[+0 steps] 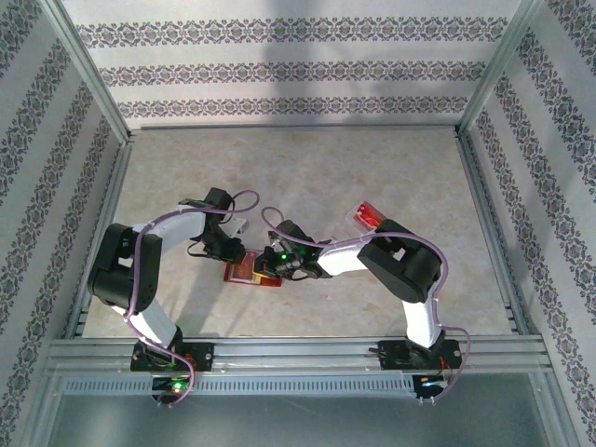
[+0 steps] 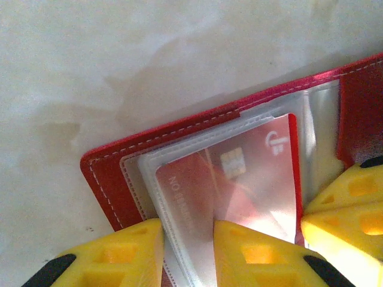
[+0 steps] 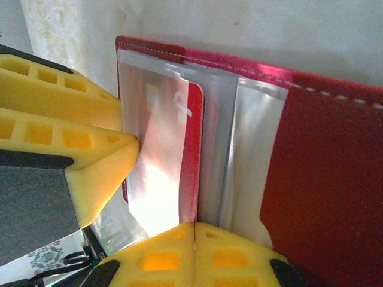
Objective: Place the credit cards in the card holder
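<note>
The red card holder [image 1: 242,274] lies open on the table between both arms, its clear sleeves [image 2: 317,131] facing up. A red credit card [image 2: 251,179] with a chip sits partly inside one sleeve. My left gripper [image 2: 188,242] stands over the holder's near edge, its yellow fingers [image 2: 131,254] part open over the sleeves. My right gripper [image 3: 195,230] is shut, and the thin edge of the credit card [image 3: 192,149] runs straight into the seam between its pads. The left gripper's fingers [image 3: 66,131] rest against the sleeve from the left in the right wrist view.
A clear plastic tray [image 1: 357,220] with something red in it [image 1: 369,214] stands behind the right arm. Metal frame rails [image 1: 298,352] run along the near edge, and patterned walls close in the table on three sides.
</note>
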Robot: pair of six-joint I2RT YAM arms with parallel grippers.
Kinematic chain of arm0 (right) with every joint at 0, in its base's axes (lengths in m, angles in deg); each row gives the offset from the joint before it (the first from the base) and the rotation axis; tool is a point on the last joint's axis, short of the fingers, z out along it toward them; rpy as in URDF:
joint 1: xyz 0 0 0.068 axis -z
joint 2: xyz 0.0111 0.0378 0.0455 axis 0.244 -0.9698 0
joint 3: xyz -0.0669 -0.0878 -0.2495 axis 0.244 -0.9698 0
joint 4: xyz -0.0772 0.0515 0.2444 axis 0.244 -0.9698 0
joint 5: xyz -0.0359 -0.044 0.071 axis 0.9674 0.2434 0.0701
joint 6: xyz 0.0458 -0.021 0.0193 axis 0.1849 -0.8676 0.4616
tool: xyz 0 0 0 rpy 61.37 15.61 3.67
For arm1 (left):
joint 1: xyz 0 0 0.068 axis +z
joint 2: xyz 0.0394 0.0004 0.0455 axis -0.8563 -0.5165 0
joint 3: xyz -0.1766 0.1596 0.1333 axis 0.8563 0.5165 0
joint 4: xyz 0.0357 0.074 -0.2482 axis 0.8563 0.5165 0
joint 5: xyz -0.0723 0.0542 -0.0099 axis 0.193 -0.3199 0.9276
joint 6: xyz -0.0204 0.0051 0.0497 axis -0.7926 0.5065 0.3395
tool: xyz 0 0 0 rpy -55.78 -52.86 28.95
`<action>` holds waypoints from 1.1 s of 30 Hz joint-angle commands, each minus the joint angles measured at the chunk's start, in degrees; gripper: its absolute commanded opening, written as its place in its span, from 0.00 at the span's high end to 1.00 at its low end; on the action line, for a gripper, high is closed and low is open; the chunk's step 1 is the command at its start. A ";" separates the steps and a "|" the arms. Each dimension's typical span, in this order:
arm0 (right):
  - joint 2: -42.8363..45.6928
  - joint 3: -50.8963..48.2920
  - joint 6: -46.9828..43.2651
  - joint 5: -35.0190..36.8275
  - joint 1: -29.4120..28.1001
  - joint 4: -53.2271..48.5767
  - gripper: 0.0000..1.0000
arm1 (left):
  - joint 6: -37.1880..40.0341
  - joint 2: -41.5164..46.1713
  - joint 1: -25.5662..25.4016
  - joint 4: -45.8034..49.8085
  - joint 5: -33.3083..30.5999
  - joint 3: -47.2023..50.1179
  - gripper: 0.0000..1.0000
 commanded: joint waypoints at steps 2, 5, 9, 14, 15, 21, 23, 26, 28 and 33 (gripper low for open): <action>-1.83 2.09 -0.89 -0.96 -0.32 -0.66 0.96 | -0.99 -0.85 0.23 0.60 0.11 -0.86 0.72; -2.05 3.67 -2.00 -1.71 -0.68 -1.63 0.95 | -1.23 -0.50 0.24 0.40 0.30 -0.51 0.72; -1.36 3.49 -2.25 -2.02 -0.60 -1.33 0.92 | -1.64 0.33 0.26 0.91 -0.08 -1.20 0.72; 4.34 1.64 -4.98 -0.38 0.07 -5.25 0.83 | -2.47 4.28 0.79 2.06 -1.28 -2.51 0.60; 5.71 1.64 -6.37 0.14 0.25 -7.98 0.81 | -2.53 5.02 1.15 2.07 -1.35 -2.43 0.57; 11.51 1.55 -12.27 4.35 0.81 -19.82 0.76 | -3.01 6.61 3.63 0.83 -1.59 -0.88 0.45; 12.28 2.09 -13.96 6.15 1.03 -23.81 0.73 | -3.05 6.65 3.83 0.42 -1.61 -0.49 0.43; 11.94 6.19 -16.92 10.19 0.92 -33.44 0.66 | -2.89 5.20 4.52 0.10 -0.85 0.35 0.35; 10.76 8.86 -18.14 11.90 0.73 -37.69 0.63 | -2.80 4.06 4.56 -0.71 -1.33 0.87 0.35; 9.65 12.56 -18.84 15.59 0.21 -42.85 0.59 | -2.63 1.21 4.81 -0.90 -2.62 0.52 0.31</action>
